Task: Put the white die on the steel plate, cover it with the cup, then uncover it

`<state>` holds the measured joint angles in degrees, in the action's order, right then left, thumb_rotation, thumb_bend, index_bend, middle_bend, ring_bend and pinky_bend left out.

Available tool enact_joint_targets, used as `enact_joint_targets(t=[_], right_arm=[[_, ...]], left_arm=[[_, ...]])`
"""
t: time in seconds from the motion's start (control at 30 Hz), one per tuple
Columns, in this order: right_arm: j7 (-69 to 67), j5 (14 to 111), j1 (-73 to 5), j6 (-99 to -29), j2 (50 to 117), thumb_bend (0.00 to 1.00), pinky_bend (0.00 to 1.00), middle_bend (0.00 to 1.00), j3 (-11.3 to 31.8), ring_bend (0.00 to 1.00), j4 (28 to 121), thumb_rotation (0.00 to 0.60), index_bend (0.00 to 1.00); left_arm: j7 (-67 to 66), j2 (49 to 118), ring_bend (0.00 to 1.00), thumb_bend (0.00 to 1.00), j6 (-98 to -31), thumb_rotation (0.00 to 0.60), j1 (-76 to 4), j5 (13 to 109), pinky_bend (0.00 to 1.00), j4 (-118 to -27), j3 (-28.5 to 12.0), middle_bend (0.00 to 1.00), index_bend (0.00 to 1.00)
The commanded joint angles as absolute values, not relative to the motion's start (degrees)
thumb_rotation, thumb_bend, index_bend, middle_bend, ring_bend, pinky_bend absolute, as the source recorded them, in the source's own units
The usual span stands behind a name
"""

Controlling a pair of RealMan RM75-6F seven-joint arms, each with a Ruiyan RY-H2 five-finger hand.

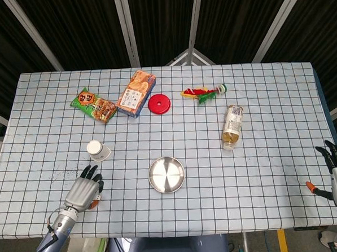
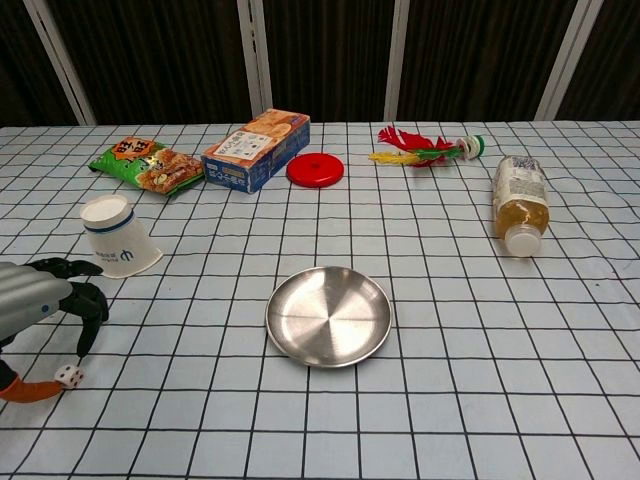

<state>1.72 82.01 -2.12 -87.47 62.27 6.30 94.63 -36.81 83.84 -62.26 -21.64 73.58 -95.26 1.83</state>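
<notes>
White die (image 2: 69,376), silver steel plate (image 2: 328,316), white blue-banded cup (image 2: 118,238), black-gridded white tablecloth (image 2: 450,380).

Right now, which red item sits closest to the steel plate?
The red disc, flat beside the orange box. The red feathered toy lies further right, away from the steel plate.
</notes>
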Motion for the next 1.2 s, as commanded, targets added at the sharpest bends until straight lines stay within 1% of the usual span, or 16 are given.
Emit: enact_joint_targets(t=[0.03, 0.67, 1.03, 1.2], right_arm=[[1.6, 82.0, -2.1, -87.5, 62.2, 0.1, 0.07, 0.1, 6.3, 0.11, 94.7, 0.6, 0.19], [1.2, 81.9, -2.0, -87.5, 62.0, 0.1, 0.07, 0.1, 6.5, 0.11, 94.9, 0.6, 0.19], [0.7, 81.9, -1.9, -87.8, 61.8, 0.1, 0.07, 0.1, 6.6, 0.11, 95.0, 0.6, 0.19], [0.4, 82.1, -1.8, -87.8, 61.8, 0.1, 0.07, 0.1, 6.5, 0.11, 94.9, 0.6, 0.19]], left_arm=[[-37.4, 83.9, 0.02, 0.37, -62.6, 0.6, -21.7, 73.6, 0.0, -95.4, 2.0, 0.24, 0.5], [-40.7, 84.6, 0.02, 0.39, -63.0, 0.6, -22.2, 71.9, 0.0, -95.8, 3.0, 0.24, 0.51], [-42.2, 85.1, 0.02, 0.43, -63.3, 0.6, -22.5, 71.5, 0.0, -95.9, 3.5, 0.24, 0.54], [-42.0, 84.6, 0.02, 0.46, -63.8, 0.6, -22.5, 71.8, 0.0, -96.8, 3.5, 0.24, 0.57]])
